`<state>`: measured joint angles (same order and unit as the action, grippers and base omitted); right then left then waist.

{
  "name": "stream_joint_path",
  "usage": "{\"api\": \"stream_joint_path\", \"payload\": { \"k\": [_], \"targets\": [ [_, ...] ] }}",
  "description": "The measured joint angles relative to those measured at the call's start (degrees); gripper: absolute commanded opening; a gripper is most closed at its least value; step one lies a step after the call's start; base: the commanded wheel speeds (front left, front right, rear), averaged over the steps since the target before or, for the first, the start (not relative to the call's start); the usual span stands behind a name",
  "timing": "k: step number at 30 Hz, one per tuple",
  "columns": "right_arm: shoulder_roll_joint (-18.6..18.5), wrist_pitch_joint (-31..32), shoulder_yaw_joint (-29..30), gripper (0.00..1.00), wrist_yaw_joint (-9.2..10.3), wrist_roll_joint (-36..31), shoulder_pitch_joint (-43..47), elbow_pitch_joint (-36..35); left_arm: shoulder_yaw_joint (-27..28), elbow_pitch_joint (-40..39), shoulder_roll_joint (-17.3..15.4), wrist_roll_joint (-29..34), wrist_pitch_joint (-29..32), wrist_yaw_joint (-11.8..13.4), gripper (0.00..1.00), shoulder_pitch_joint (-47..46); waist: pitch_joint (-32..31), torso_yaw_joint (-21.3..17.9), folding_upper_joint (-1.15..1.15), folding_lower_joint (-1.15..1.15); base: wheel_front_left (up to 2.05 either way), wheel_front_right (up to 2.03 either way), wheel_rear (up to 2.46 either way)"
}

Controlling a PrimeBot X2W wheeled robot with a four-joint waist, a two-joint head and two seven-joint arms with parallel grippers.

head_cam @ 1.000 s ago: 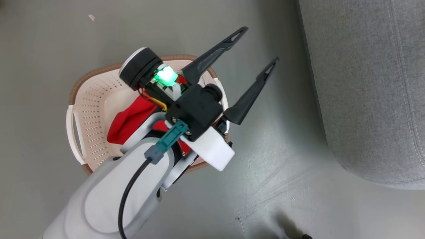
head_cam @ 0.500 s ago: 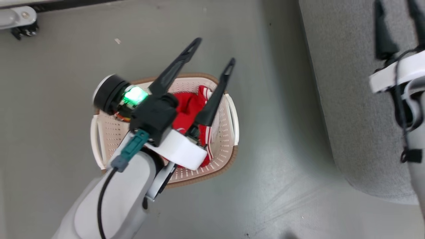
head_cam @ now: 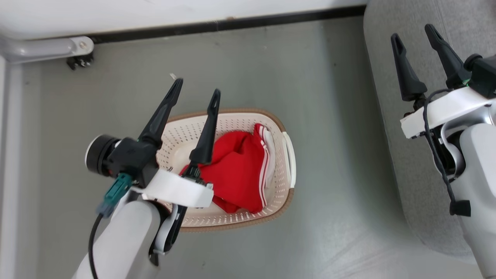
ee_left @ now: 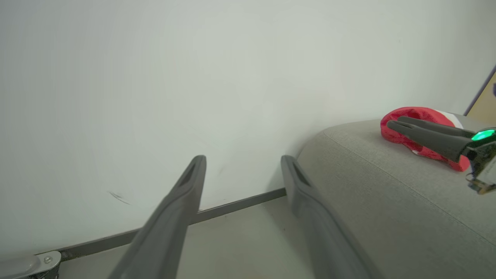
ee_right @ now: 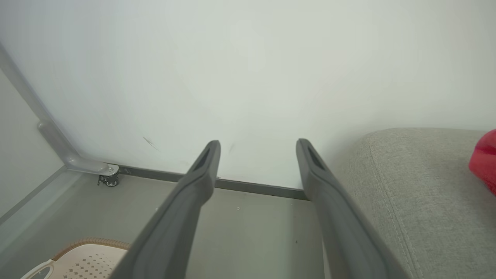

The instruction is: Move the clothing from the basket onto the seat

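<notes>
my fingers (head_cam: 162, 112) look like matt dark plastic, basket (head_cam: 240, 123) is smooth perforated cream plastic with a woven-looking brown rim, clothing (head_cam: 236, 170) soft red cloth, seat (ee_right: 426, 186) coarse grey weave, floor (head_cam: 329, 155) smooth with a slight sheen

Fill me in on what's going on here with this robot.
The robot is shifting clothing from the basket to the grey sofa. One red garment already lies on the sofa, and a second red garment is still in the basket. Both grippers are open and empty: the left gripper hovers above the basket, and the right gripper is over the sofa.
</notes>
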<state>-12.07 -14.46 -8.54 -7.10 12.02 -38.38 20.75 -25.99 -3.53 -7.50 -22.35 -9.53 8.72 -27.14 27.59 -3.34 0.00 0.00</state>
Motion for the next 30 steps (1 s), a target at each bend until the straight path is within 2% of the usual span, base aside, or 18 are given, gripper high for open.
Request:
{"api": "stream_joint_path", "payload": {
  "k": [14,30],
  "targets": [
    [-1.2,0.0,0.8,1.00,0.00,-0.4,8.7,-7.2,5.9,3.4,-1.4,-3.2,-4.3,0.7,1.00,8.4,-7.2,3.7,0.00,0.00,0.00,0.00,0.00],
    [1.0,0.0,6.0,1.00,0.01,-1.2,20.3,-14.4,9.8,5.1,-2.3,-2.0,-4.9,0.6,1.00,15.9,-15.0,7.0,0.00,0.00,0.00,0.00,0.00]
  ]
}}
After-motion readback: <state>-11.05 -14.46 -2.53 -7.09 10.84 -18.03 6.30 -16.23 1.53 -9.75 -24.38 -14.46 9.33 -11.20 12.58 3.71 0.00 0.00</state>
